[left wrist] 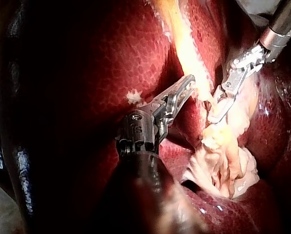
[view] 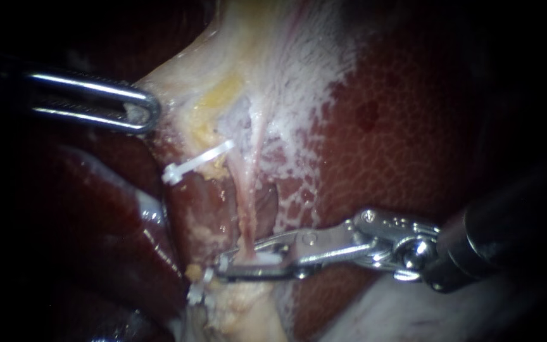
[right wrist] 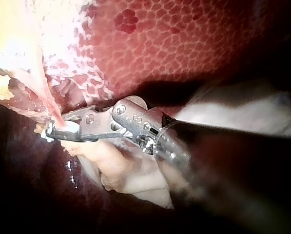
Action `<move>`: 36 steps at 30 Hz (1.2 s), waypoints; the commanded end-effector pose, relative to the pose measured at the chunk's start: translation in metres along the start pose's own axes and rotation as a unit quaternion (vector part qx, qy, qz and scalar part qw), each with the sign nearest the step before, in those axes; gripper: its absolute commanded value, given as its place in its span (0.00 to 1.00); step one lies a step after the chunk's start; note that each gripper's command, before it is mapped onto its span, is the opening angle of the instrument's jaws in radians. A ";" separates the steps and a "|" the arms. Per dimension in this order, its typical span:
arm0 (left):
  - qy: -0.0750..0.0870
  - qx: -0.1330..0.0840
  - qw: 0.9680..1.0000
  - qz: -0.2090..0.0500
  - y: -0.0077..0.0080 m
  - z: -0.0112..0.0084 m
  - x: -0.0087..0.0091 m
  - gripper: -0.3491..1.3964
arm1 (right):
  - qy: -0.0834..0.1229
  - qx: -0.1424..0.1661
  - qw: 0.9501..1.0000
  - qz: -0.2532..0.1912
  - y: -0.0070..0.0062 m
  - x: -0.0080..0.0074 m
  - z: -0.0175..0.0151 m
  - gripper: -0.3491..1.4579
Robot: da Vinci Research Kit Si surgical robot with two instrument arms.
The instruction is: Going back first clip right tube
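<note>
Pinching a white clip onto the right tube in the near-closed jaws of the right instrument, withdrawal yet to come (left instrument clamped on pale tissue well ahead).

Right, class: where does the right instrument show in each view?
Endoscope view: right instrument comes in from the right, tip at the tube.
Left wrist view: ahead of the left instrument, over pale tissue.
Right wrist view: its own instrument, tip at the tube.
Shared landmark: that pale tissue.
</note>
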 end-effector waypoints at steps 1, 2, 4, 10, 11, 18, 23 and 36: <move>0.000 0.000 1.000 0.000 0.0000 0.0000 0.0000 0.00 | 0.000 0.000 1.000 0.000 0.0000 0.0000 0.0000 0.00; 0.000 0.000 1.000 0.000 0.0000 0.0000 0.0000 0.00 | 0.000 0.000 1.000 0.000 0.0000 0.0000 0.0000 0.00; 0.000 0.000 1.000 0.000 0.0000 0.0000 0.0001 0.00 | 0.000 0.000 1.000 0.000 0.0000 0.0000 0.0000 0.00; 0.000 0.000 1.000 0.000 0.0000 0.0000 0.0001 0.00 | 0.000 0.000 1.000 0.000 0.0000 -0.0001 0.0000 0.03; 0.000 0.000 1.000 0.000 0.0000 0.0000 0.0001 0.00 | 0.000 0.000 1.000 0.000 0.0000 -0.0002 0.0001 0.13; 0.000 0.000 1.000 0.001 0.0000 0.0000 0.0002 0.00 | -0.005 -0.003 0.998 -0.055 0.0000 -0.0003 0.0011 0.48; 0.000 0.000 1.000 0.001 0.0000 0.0000 0.0002 0.00 | -0.008 -0.004 0.996 -0.092 0.0001 -0.0002 0.0012 0.51; 0.000 0.000 1.000 0.001 -0.0001 -0.0001 0.0002 0.00 | -0.010 -0.012 0.988 -0.153 0.0013 0.0010 0.0002 0.52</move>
